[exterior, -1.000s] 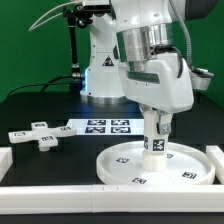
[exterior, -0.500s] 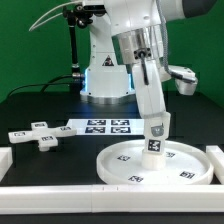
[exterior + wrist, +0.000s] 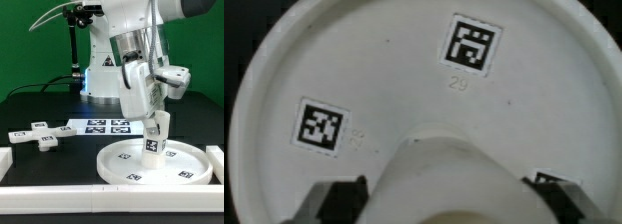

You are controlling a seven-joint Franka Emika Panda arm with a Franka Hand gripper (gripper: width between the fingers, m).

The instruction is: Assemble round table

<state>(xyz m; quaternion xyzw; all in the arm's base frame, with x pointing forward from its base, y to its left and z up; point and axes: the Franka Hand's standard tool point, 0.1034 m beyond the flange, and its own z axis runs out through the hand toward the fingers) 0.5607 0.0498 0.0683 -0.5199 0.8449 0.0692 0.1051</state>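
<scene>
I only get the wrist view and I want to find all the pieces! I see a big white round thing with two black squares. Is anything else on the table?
Observer: Yes. A small cross-shaped base lies on the table, to the exterior view's left of the disc, not touching it.
Operator: What's the white lump right by my camera?
Observer: That's the leg. From outside it stands roughly upright on the disc, with the tool around its top.
Operator: Anything behind the disc?
Observer: The marker board lies flat just beyond it, toward the exterior view's left.
</scene>
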